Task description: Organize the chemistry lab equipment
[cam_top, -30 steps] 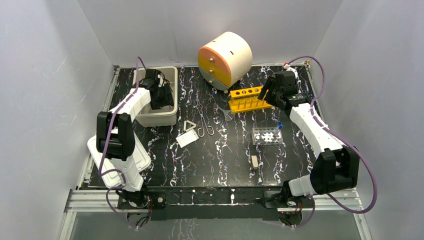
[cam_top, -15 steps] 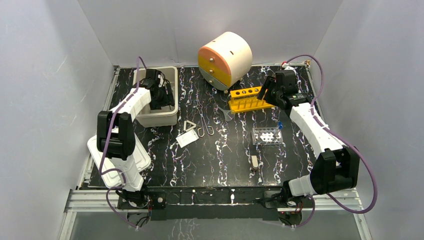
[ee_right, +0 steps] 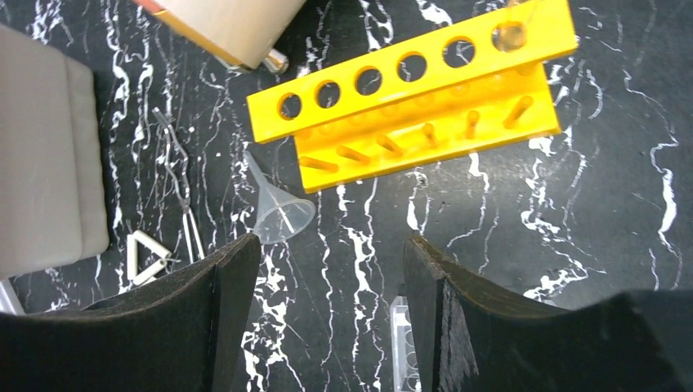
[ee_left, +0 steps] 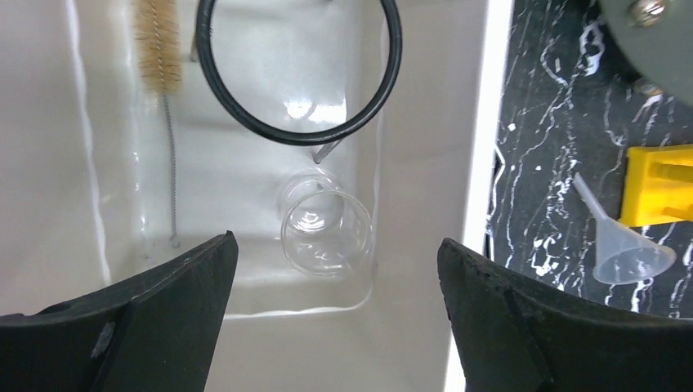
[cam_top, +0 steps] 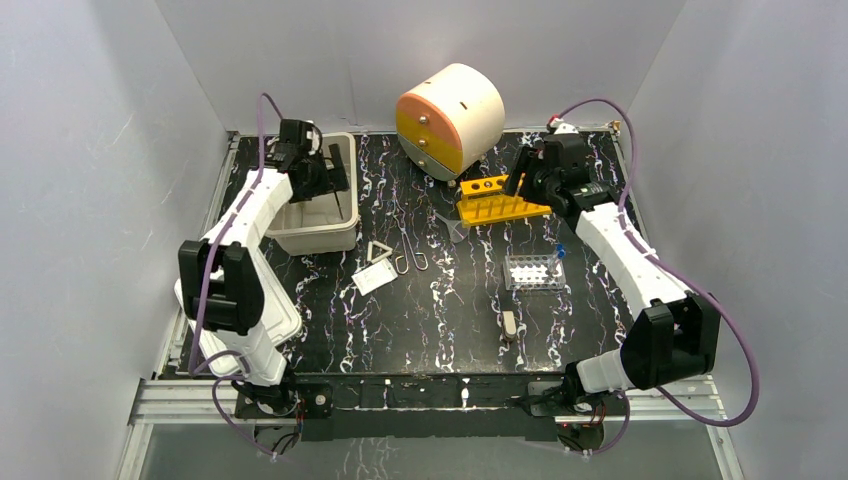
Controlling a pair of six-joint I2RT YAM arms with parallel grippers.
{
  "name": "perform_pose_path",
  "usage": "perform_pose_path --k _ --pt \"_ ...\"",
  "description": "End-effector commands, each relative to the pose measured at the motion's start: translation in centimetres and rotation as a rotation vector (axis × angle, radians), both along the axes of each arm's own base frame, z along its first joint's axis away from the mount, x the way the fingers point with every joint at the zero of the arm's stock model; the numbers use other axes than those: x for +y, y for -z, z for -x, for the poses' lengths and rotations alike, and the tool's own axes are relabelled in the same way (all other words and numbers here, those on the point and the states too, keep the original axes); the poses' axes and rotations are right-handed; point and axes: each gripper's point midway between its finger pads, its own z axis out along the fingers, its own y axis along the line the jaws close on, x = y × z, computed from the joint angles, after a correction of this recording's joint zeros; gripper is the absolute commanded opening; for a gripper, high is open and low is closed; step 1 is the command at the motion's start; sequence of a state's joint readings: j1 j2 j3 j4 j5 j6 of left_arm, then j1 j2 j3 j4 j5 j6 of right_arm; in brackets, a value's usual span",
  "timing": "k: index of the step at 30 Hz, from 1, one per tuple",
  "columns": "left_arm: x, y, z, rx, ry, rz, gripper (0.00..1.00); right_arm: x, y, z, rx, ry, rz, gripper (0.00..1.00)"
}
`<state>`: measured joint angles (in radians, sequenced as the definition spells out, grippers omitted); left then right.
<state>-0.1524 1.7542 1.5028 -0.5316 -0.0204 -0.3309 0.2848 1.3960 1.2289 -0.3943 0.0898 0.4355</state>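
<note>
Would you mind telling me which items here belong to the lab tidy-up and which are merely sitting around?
Job: black ring, glass beaker, funnel, metal triangle, tongs, white pad, brown-handled tool, yellow rack.
Just there: round drawer unit, white tub.

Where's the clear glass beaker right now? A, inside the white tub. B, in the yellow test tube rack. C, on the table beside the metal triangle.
A: the left wrist view shows the glass beaker resting on the floor of the white tub, near the black ring.
</note>
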Motion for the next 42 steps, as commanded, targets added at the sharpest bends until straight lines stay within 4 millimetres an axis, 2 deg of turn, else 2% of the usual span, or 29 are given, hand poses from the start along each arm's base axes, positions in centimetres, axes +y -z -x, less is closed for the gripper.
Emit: perform_pose_path --k 1,4,6,10,12,13,14,16,19,20,21,23,26,30,39,42 --pt "1.0 -6.7 0.9 -0.131 -0.037 -0.012 0.94 2.6 -3.4 -0.8 -0.102 -0.085 0.008 0.73" --pt "0.7 -9.3 1.4 -0.188 -0.038 0.024 0.97 4.8 -3.6 -0.5 -0.119 -0.147 0.034 0.73" --pt "-0.2 -10.9 1.7 -0.225 -0.033 0.088 0.97 6.8 -3.6 -0.1 -0.131 -0.199 0.046 0.73" --pt "-3.3 -13.9 2.5 -0.293 0.017 0.290 0.97 12.4 -2.6 1.2 -0.133 -0.329 0.079 0.72" --pt "-3.9 -15.4 2.9 -0.341 0.004 0.357 0.97 15.1 -2.2 1.6 -0.139 -0.378 0.098 0.71" --pt "-3.8 -15.7 3.2 -0.354 -0.023 0.383 0.96 16.8 -1.3 1.6 -0.134 -0.408 0.119 0.71" --pt "-3.0 -16.0 3.7 -0.370 -0.076 0.376 0.96 19.1 -1.4 1.3 -0.151 -0.438 0.123 0.71" --pt "-1.0 -15.6 5.8 -0.360 -0.185 0.332 0.95 22.9 -0.7 -1.1 -0.172 -0.424 0.151 0.70" --pt "2.0 -15.3 8.6 -0.366 -0.269 0.213 0.95 26.5 2.4 -4.1 -0.160 -0.405 0.195 0.69" --pt "3.2 -15.0 9.4 -0.362 -0.303 0.159 0.95 28.0 2.6 -5.2 -0.173 -0.409 0.211 0.69" --pt "3.8 -14.7 10.2 -0.349 -0.322 0.132 0.95 28.9 3.7 -6.2 -0.164 -0.401 0.244 0.69" --pt "4.1 -14.3 11.1 -0.339 -0.333 0.123 0.95 29.6 5.1 -7.9 -0.141 -0.361 0.295 0.68" --pt "3.8 -13.8 11.3 -0.321 -0.321 0.122 0.95 30.6 8.2 -9.7 -0.109 -0.326 0.331 0.65" --pt "3.2 -13.4 11.0 -0.307 -0.302 0.119 0.95 30.7 9.7 -10.0 -0.097 -0.320 0.333 0.55" --pt "2.8 -13.3 11.1 -0.284 -0.270 0.090 0.96 30.4 12.8 -11.2 -0.088 -0.308 0.379 0.62" --pt "2.6 -12.9 11.2 -0.272 -0.268 0.099 0.96 30.0 14.3 -11.3 -0.069 -0.306 0.404 0.60"
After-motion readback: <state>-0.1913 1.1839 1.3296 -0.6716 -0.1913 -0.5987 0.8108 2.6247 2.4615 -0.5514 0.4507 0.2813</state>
